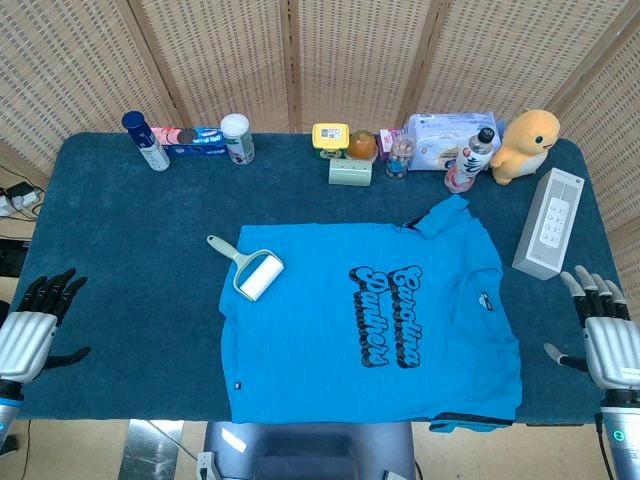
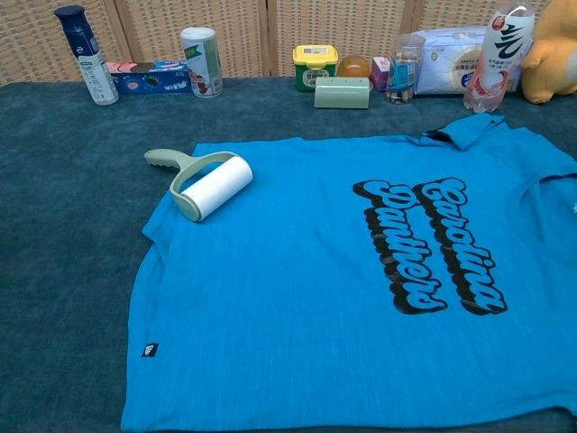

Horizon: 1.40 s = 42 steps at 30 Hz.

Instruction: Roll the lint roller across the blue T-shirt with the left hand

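One bright blue cotton T-shirt (image 1: 370,325) with black lettering and one pale green lint roller with a white roll (image 1: 247,268) lay before you on the dark blue table cover (image 1: 130,260).
You held nothing: your left hand (image 1: 35,325) and right hand (image 1: 605,330) hovered at the table's side edges, fingers spread apart; the roller's roll rested on the shirt's hem edge, handle on the cover; both hands were missing from the chest view, and the shirt's sleeve was cut off there.
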Each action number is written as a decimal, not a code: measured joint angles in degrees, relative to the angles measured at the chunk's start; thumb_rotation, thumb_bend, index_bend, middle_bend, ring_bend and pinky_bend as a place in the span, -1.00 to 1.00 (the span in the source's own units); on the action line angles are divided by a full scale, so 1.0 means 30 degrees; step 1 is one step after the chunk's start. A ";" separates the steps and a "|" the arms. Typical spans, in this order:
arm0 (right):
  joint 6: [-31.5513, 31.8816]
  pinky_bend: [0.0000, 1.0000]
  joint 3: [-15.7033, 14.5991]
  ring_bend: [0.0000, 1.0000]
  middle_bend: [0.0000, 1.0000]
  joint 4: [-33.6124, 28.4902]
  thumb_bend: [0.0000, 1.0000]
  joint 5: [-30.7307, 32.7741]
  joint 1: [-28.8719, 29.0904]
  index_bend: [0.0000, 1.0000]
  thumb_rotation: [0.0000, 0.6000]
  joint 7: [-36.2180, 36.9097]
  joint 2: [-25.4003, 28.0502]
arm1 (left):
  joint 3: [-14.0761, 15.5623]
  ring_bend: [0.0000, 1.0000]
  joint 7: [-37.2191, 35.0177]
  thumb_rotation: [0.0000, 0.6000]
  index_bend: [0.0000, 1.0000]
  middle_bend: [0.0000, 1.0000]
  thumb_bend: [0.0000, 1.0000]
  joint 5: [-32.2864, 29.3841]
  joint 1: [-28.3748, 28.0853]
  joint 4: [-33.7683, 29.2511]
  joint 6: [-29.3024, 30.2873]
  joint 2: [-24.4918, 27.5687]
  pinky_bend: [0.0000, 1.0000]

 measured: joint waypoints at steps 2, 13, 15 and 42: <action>-0.0034 -1.00 -0.0027 -1.00 -1.00 -0.0025 -1.00 -0.0001 -0.0006 -0.95 1.00 0.0008 0.0034 | 0.0027 -1.00 -0.0404 1.00 -1.00 -1.00 -0.82 0.0054 -0.0239 0.0266 -0.0459 0.0040 -1.00; -0.0365 -1.00 -0.0048 -1.00 -1.00 -0.0184 -1.00 0.0201 0.0064 -0.95 1.00 -0.0003 0.0099 | -0.0492 -1.00 -0.2830 1.00 -1.00 -1.00 -0.81 0.1390 -0.2742 0.2984 -0.2031 -0.0312 -1.00; -0.0508 -1.00 -0.0026 -1.00 -1.00 -0.0228 -1.00 0.0307 0.0130 -0.95 1.00 -0.0185 0.0063 | -0.0554 -1.00 -0.3747 1.00 -1.00 -1.00 -0.81 0.1918 -0.3548 0.3920 -0.2513 -0.0473 -1.00; -0.3816 -1.00 0.0795 -1.00 -1.00 0.1607 -1.00 0.4756 0.1112 -0.95 1.00 -0.2819 -0.1287 | 0.2248 -0.98 -1.6195 1.00 -1.00 -0.89 -0.76 0.6133 -1.3760 1.9586 -0.8705 -0.9358 -0.91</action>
